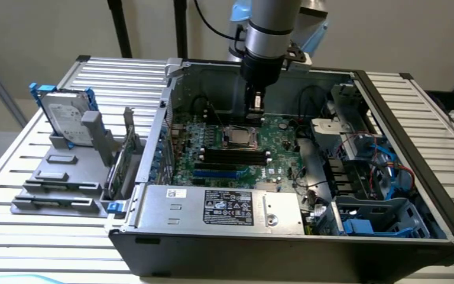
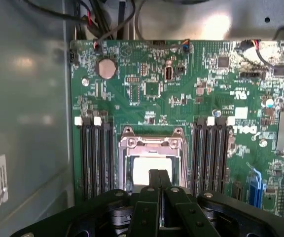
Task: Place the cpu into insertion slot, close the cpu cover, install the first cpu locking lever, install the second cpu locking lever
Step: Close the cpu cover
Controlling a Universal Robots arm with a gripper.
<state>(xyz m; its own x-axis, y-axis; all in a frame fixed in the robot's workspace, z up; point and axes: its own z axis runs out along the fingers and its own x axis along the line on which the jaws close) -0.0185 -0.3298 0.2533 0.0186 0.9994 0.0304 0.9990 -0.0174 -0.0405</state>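
My gripper hangs just above the insertion slot on the green circuit board inside the open computer case. In the wrist view its black fingertips are pressed together with nothing between them, so my gripper is shut and reaches over the edge of the socket. The cpu shows as a pale square lying in the socket. The cpu cover, a silver metal frame, lies around it with the chip showing through its cut-out. I cannot make out how the locking levers stand.
Long black memory slots flank the socket on both sides. The power supply sits at the case front, and a blue drive cage and cables lie to the exterior view's right. A hard drive stands on a grey rack outside the case.
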